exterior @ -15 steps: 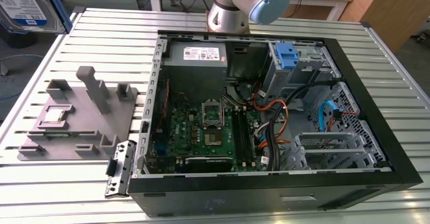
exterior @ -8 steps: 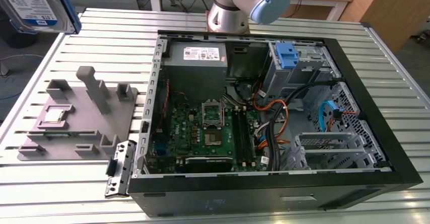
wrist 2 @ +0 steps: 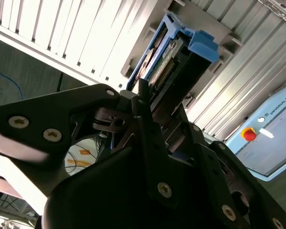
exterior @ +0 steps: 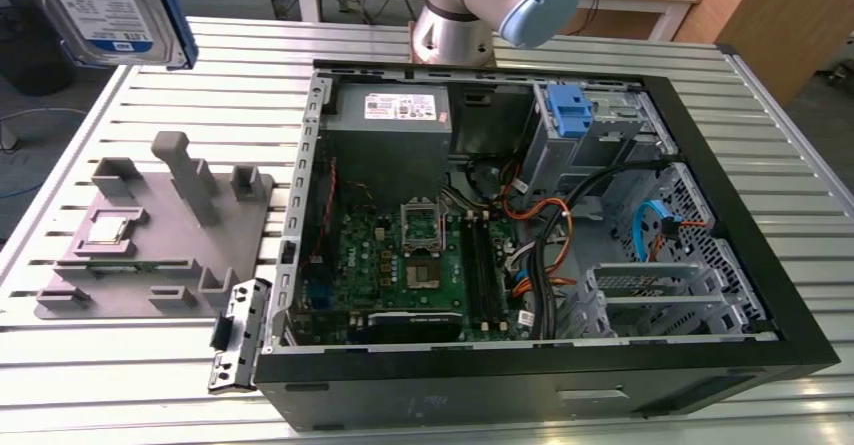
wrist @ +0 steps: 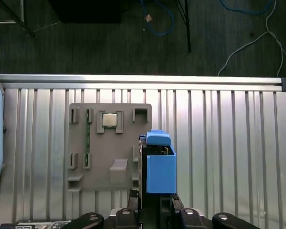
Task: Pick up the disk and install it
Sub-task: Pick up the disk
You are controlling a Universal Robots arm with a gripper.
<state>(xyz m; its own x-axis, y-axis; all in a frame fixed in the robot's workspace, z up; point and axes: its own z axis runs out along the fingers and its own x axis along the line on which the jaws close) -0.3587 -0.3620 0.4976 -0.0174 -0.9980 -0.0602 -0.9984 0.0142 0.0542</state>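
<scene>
One of two steps looks done to us: the gripper (wrist: 155, 200) is clamped on the disk (wrist: 160, 168), lifted clear above the grey holder's (wrist: 102, 148) edge, and nothing is yet installed in the open computer case (exterior: 441, 370).

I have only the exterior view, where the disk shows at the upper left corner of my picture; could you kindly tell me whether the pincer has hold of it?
Observer: Yes. In the second wrist view the pincer is shut on the disk, its fingers clamping one end.
Operator: Thank you. How is it turned in the grip?
Observer: In the first wrist view it is seen edge-on, with the tab end of the blue carrier frame pointing away from the pincer.
</scene>
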